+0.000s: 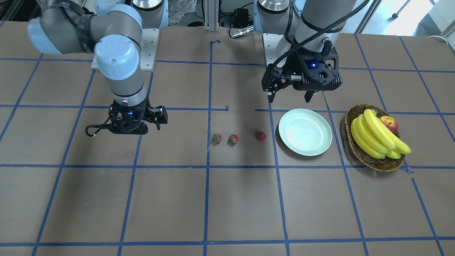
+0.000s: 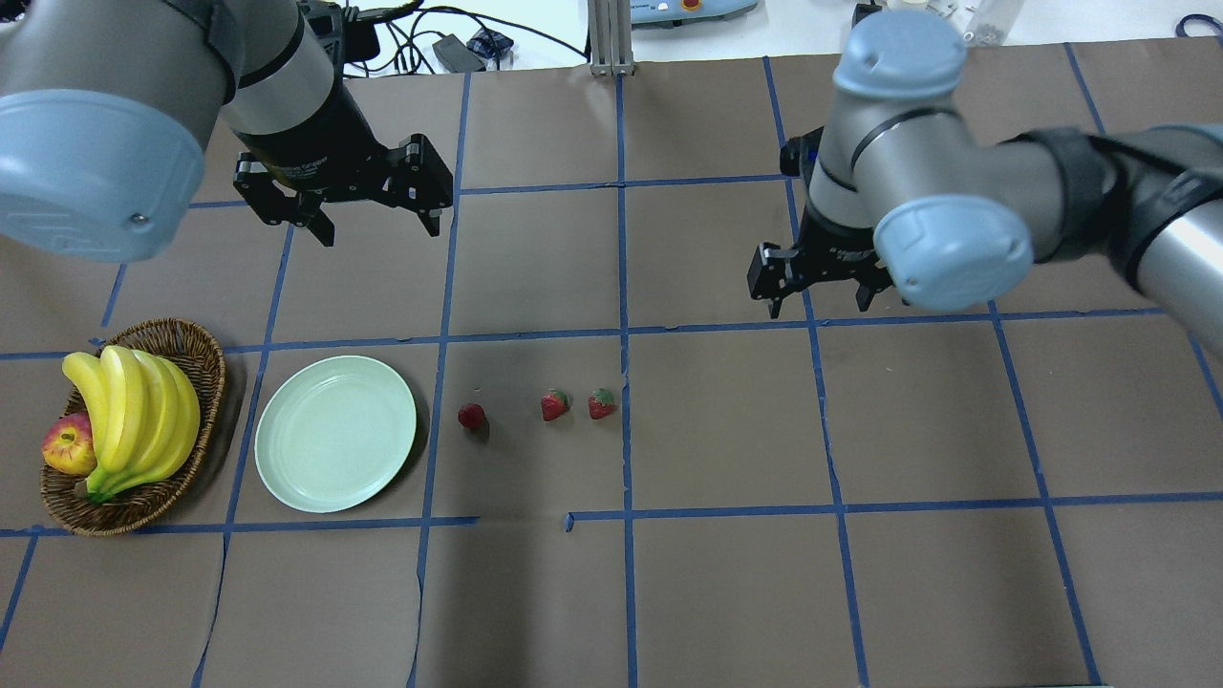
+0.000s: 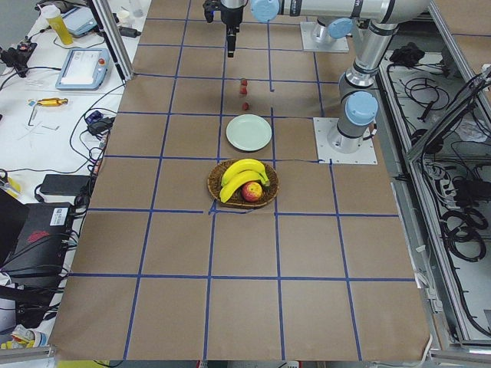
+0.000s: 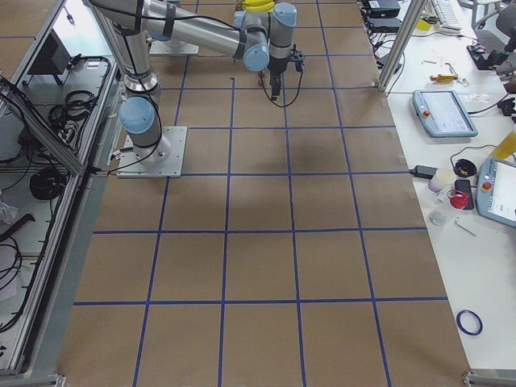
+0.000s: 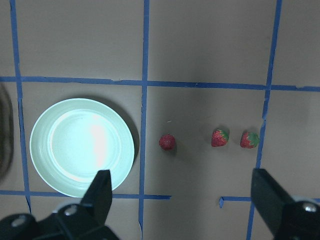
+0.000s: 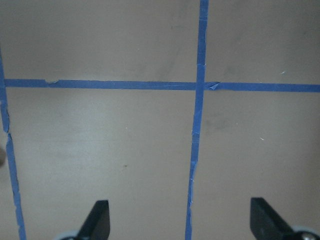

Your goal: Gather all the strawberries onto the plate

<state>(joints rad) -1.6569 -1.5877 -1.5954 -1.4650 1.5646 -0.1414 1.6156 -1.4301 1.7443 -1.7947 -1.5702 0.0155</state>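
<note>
Left gripper (image 5: 180,186) spread wide, empty, above plate (image 5: 60,150); three strawberries (image 5: 219,137) on table beside the plate, none collected; right gripper (image 2: 820,304) open-jawed, empty, well apart; likely next: descend on nearest strawberry (image 5: 167,142).

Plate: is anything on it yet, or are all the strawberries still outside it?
Nothing lies on the plate; the overhead view shows its whole surface bare, with nothing covering it. All three strawberries sit on the table beside it.

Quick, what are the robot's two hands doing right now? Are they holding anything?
Left hand: open, holding nothing.
Right hand: open, holding nothing.
</note>
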